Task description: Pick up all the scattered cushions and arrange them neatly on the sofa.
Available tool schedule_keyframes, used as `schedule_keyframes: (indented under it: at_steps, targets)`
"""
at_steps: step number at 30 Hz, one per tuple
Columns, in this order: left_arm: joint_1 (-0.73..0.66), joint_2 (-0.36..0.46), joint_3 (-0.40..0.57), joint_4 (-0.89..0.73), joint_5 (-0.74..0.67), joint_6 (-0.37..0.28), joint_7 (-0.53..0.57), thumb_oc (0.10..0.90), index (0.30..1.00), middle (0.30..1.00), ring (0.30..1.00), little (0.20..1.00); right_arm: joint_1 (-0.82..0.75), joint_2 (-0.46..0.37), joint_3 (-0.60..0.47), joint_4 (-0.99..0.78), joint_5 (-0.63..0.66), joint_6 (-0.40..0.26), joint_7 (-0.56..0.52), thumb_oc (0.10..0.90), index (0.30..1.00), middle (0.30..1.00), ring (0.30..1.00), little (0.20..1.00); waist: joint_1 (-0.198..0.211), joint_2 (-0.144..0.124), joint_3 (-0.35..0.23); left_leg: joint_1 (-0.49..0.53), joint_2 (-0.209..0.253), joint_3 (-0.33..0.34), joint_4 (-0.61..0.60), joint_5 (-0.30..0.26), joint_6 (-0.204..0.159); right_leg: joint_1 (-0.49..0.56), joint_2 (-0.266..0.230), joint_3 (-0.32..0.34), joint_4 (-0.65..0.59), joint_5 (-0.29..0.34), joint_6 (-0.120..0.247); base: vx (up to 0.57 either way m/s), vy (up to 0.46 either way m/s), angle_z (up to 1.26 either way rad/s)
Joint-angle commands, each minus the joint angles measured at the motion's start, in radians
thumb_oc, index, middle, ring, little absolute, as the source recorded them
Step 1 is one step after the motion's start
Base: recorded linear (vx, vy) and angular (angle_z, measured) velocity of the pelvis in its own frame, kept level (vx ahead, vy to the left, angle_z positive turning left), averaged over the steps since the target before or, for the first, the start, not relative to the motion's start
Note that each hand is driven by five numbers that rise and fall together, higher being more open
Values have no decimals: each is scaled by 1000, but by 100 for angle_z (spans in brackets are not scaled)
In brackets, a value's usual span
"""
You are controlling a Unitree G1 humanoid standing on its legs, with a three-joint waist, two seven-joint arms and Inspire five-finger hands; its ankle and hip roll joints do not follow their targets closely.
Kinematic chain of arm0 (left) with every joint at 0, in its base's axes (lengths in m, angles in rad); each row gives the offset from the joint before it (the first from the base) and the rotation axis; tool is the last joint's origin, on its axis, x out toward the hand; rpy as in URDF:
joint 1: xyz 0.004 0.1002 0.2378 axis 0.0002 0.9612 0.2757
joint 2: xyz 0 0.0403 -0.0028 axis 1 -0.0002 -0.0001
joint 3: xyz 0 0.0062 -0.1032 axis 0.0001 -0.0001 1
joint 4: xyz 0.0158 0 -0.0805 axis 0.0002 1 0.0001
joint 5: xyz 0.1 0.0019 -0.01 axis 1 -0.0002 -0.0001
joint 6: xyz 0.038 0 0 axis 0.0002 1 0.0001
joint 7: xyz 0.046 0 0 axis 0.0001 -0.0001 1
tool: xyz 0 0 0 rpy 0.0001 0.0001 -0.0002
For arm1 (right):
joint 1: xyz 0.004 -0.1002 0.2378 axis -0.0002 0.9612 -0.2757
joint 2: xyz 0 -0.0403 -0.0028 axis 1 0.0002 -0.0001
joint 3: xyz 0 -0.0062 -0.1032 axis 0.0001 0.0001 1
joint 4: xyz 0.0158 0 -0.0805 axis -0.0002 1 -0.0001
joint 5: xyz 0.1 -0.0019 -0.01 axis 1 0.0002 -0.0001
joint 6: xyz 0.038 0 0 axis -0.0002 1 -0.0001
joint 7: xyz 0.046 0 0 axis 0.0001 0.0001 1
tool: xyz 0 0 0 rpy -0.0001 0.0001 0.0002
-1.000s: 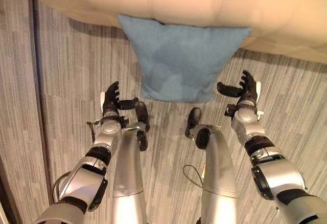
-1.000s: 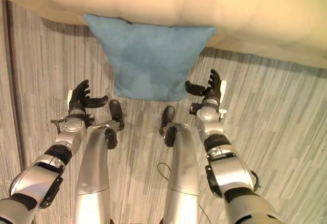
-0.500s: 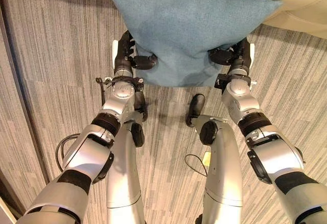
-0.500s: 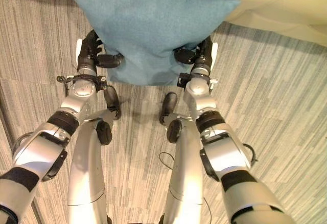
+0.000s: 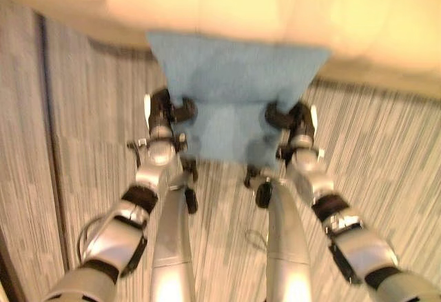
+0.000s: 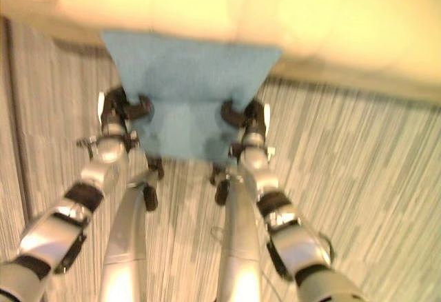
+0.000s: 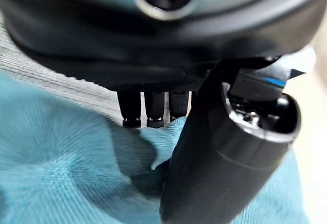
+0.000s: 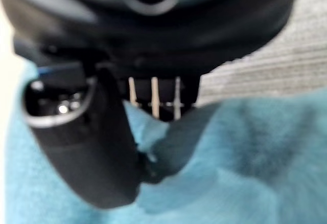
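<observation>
A blue cushion (image 5: 234,85) is held up in front of the cream sofa (image 5: 227,2), its lower edge off the floor. My left hand (image 5: 163,113) holds its left side and my right hand (image 5: 300,120) its right side. In the left wrist view the thumb (image 7: 219,152) presses onto the blue cloth (image 7: 56,178) while the fingers pass behind its edge. The right wrist view shows the same pinch, thumb (image 8: 87,147) on the cushion (image 8: 245,157). Both hands are shut on the cushion.
Grey striped flooring (image 5: 386,150) spreads on both sides of the cushion. A dark seam (image 5: 47,109) runs along the floor at the left. The sofa's front edge spans the far side of the view.
One second ago both hands stood open on either side of the cushion. They have since closed in and pinched its two sides. The camera has also shifted.
</observation>
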Motion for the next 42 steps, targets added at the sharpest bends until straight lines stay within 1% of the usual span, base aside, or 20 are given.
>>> schedule_keyframes:
  at_steps: [1,2,3,4,9,10,11,14,18,19,21,24,26,27,30,32,36,39,40,42]
  targets:
    - [-70,-76,-7,-96,75,-151,-82,400,300,300,300,300,-114,44,4,-156,-89,-147,65,400,300,300,300,300,-18,33,-79,69,-34,-48,24,-149,17,108,21,23,-138,51,97,-85,-36,-2]
    - [-8,-90,-2,-131,84,-156,-98,400,300,300,300,300,-45,44,-9,-206,-125,-149,71,400,300,300,300,300,-19,34,-79,170,-37,-54,-62,-128,8,197,19,11,-217,71,105,-41,-49,-5]
    - [16,-92,0,-155,88,-161,-105,400,300,300,300,300,-11,47,-14,-233,-127,-157,78,400,300,300,300,300,-20,34,-85,213,-39,-58,-100,-121,4,236,21,7,-254,77,109,-118,-73,-4]
    - [57,-90,7,-191,98,-163,-117,400,300,300,300,300,36,46,-32,-271,-137,-164,83,400,300,300,300,300,-22,32,-90,263,-41,-53,-159,-74,1,288,18,-13,-317,121,107,-79,-69,-2]
    - [220,-98,-10,-299,90,-171,-171,400,300,300,300,300,218,33,-60,-416,-176,-159,119,400,300,300,300,300,-25,34,-112,531,-39,-66,-330,-25,-29,564,33,-59,-498,144,113,49,-87,3]
    - [222,-98,-10,-300,90,-170,-171,400,300,300,300,300,220,33,-60,-417,-177,-159,118,400,300,300,300,300,-26,35,-107,540,-38,-67,-334,-24,-29,573,34,-60,-502,145,113,197,-159,12]
    - [308,-76,-11,-346,96,-169,-198,400,300,300,300,300,312,3,-85,-486,-214,-157,134,400,300,300,300,300,-29,32,-121,674,-25,-63,-393,-9,-49,726,53,-76,-576,137,108,195,-151,10]
    - [392,-58,-9,-363,91,-164,-223,400,300,300,300,300,403,-22,-112,-522,-233,-149,154,400,300,300,300,300,-31,21,-138,786,-1,-47,-389,-1,-76,898,80,-97,-655,117,96,198,-134,10]
    - [443,-53,3,-373,87,-157,-234,400,300,300,300,300,447,-35,-126,-525,-243,-136,167,400,300,300,300,300,-30,9,-152,835,16,-35,-346,5,-84,995,93,-104,-689,108,90,147,-51,9]
    - [471,-51,7,-380,85,-155,-237,400,300,300,300,300,470,-37,-126,-523,-246,-127,177,400,300,300,300,300,-15,-2,-157,850,-1,-58,-319,-2,-78,1037,94,-93,-701,105,90,147,0,-1]
    - [494,-52,8,-377,88,-149,-236,400,300,300,300,300,482,-34,-133,-519,-241,-122,182,400,300,300,300,300,-7,-11,-172,860,-19,-64,-341,-26,-64,1074,93,-93,-714,104,96,207,3,-16]
    - [503,-53,13,-376,90,-137,-236,400,300,300,300,300,488,-33,-138,-520,-238,-115,179,400,300,300,300,300,7,-20,-181,842,-38,-54,-368,-17,-49,1121,97,-85,-736,101,103,197,46,1]
    - [514,-50,18,-377,99,-126,-231,400,300,300,300,300,489,-26,-140,-522,-232,-114,173,400,300,300,300,300,31,-24,-184,803,-62,-56,-388,13,-45,1168,116,-68,-751,92,103,254,103,-22]
    - [544,-43,30,-390,109,-126,-238,400,300,300,300,300,495,-21,-139,-535,-248,-109,176,400,300,300,300,300,51,-23,-212,844,-55,-58,-435,15,-28,1211,133,-48,-758,75,109,335,166,-73]
    - [578,-35,32,-411,118,-119,-249,400,300,300,300,300,509,-10,-139,-541,-270,-101,183,400,300,300,300,300,56,-28,-231,912,-70,-61,-449,-13,-4,1231,111,-24,-729,74,134,310,190,-100]
    - [593,-23,34,-420,126,-113,-257,400,300,300,300,300,514,2,-139,-548,-277,-95,193,400,300,300,300,300,66,-25,-234,959,-71,-39,-460,-34,23,1217,88,-9,-647,75,153,209,197,-43]
    - [605,0,39,-438,135,-109,-261,400,300,300,300,300,502,20,-126,-553,-283,-86,211,400,300,300,300,300,68,-10,-213,1012,-75,-8,-456,-64,73,1130,61,17,-408,156,201,90,148,-46]
    - [604,2,42,-441,145,-110,-259,400,300,300,300,300,498,31,-118,-552,-289,-91,215,400,300,300,300,300,73,4,-204,1037,-75,1,-459,-79,87,1076,47,-2,-352,168,205,76,83,-15]
    - [602,-3,43,-446,142,-113,-260,400,300,300,300,300,490,34,-112,-552,-291,-92,215,400,300,300,300,300,74,9,-206,1060,-74,1,-472,-90,88,1039,25,-32,-381,157,197,170,57,-8]
    - [601,-5,43,-443,141,-114,-260,400,300,300,300,300,482,31,-110,-549,-292,-90,213,400,300,300,300,300,71,11,-208,1078,-75,-1,-488,-97,86,1028,23,-48,-426,150,190,133,-4,-35]
